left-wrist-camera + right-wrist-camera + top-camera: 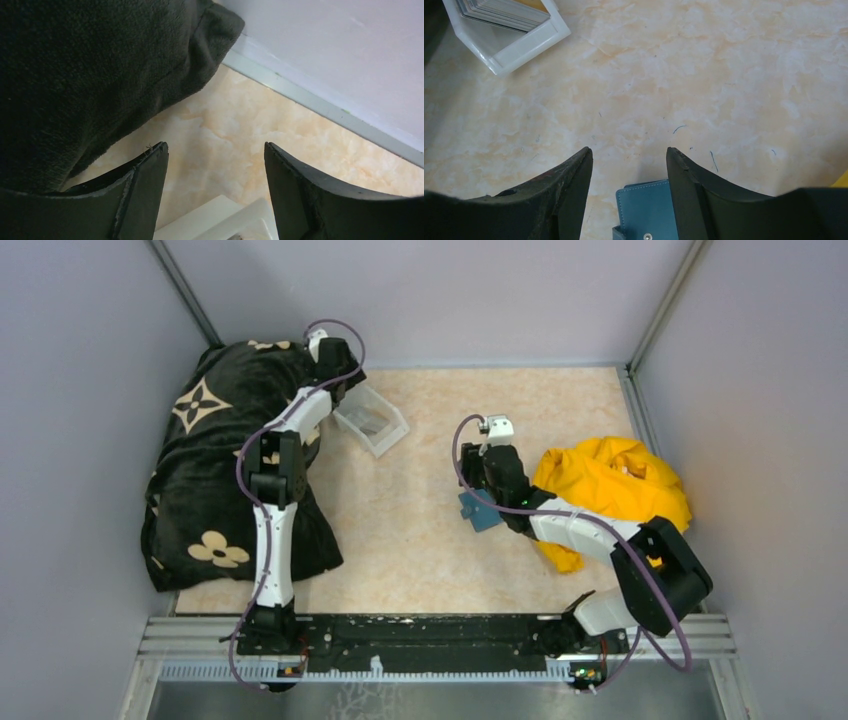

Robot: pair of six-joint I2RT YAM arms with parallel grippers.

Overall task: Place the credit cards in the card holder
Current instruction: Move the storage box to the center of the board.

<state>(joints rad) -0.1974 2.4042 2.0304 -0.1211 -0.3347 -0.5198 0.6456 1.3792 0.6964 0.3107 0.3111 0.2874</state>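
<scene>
The credit cards [506,12] are stacked on edge in a white plastic tray [526,42]; in the top view they show as a grey patch [373,423]. The card holder [649,210] is a teal wallet with a snap, lying flat on the table [482,512]. My right gripper [628,150] is open just above it, and the wallet's corner shows between the fingers without being gripped. My left gripper [215,146] is open at the tray's back-left corner [225,220], holding nothing. It stands by the tray in the top view [345,390].
A black flowered blanket [215,480] covers the left side and lies close to my left fingers [75,75]. A yellow cloth [610,485] is bunched at the right, beside the right arm. Grey walls and a metal rail [320,107] close the back.
</scene>
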